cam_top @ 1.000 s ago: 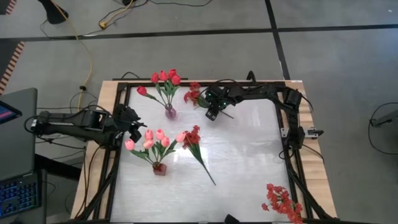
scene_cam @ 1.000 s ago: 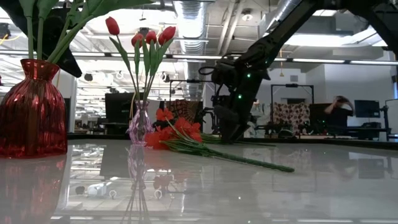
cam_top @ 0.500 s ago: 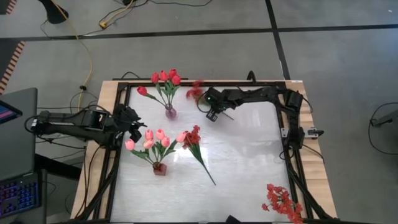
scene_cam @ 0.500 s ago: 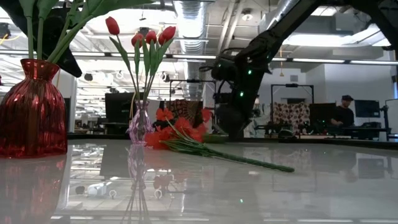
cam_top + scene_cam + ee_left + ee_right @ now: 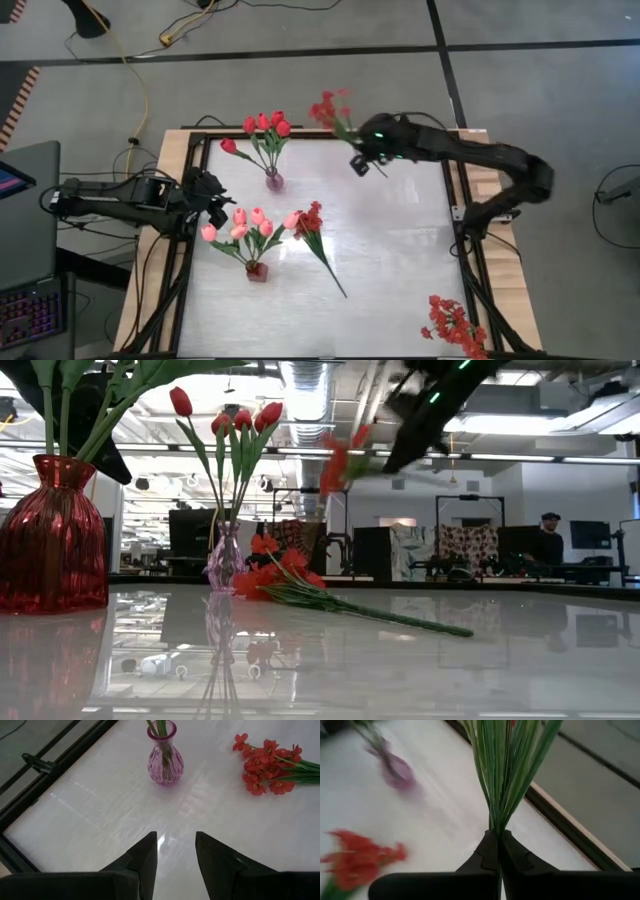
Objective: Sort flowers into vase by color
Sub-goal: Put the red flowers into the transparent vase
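My right gripper [image 5: 361, 160] hangs high over the table's far edge, shut on a spray of small red blossoms [image 5: 330, 106], which shows blurred in the low view [image 5: 336, 465]. A purple vase [image 5: 273, 181] with red tulips [image 5: 265, 124] stands on the table at the far left. Nearer, a red vase [image 5: 256, 270] holds pink tulips [image 5: 250, 222]. A second red spray [image 5: 310, 220] lies flat on the table beside it. My left gripper [image 5: 175, 850] waits open above the table's left side, with nothing between its fingers. My right gripper pinches the spray's bundle of green stems [image 5: 498, 822] between its two fingertips [image 5: 487, 845]. The fingers slant down and the stems run on past them toward the blossoms. The spray is lifted clear of the table, its red blossoms [image 5: 328, 104] out beyond the far edge.
A third red spray [image 5: 452, 322] lies at the table's near right corner. A black frame [image 5: 330, 136] runs around the white table top. Bare table lies in the middle and to the right [image 5: 410, 240].
My right gripper has shut on the stems of the spray that lay by the far edge. It has then risen fast and drawn toward the table's right, tipping more level. The spray has come up off the table and hangs clear.
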